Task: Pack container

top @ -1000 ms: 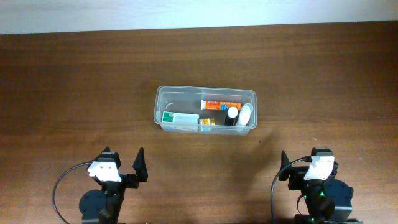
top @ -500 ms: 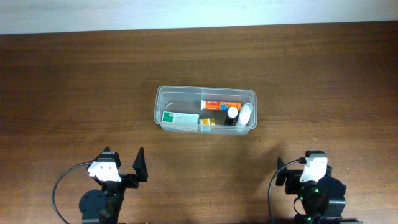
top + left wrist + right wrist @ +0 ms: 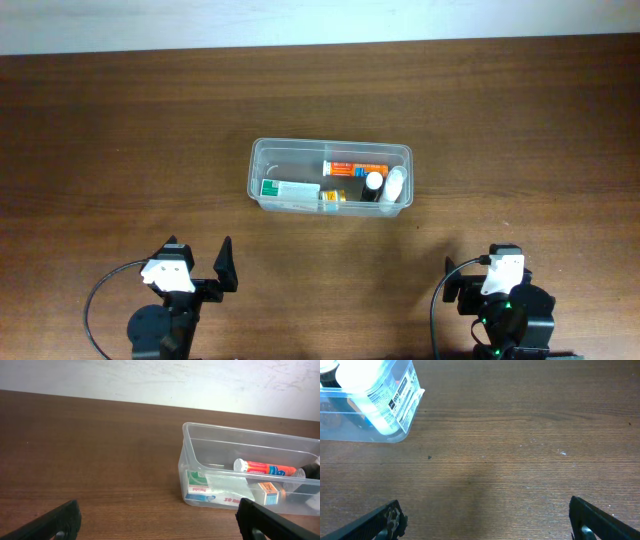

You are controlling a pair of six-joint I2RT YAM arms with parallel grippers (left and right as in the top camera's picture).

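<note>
The left end effector [image 3: 200, 264] and the right end effector [image 3: 478, 286] both sit released, fingers spread wide, at the near edge of the counter [image 3: 100, 150], one toward each near corner. The container [image 3: 270, 160] stands mid-counter, well apart from both and from the far edge, its long sides parallel to that edge, bare wood along all four walls. Inside, a green-and-white box [image 3: 290, 188] lies against the near wall, while a tube [image 3: 352, 167], a white-capped dark bottle [image 3: 373, 182] and a white bottle [image 3: 396, 180] crowd the right end.
</note>
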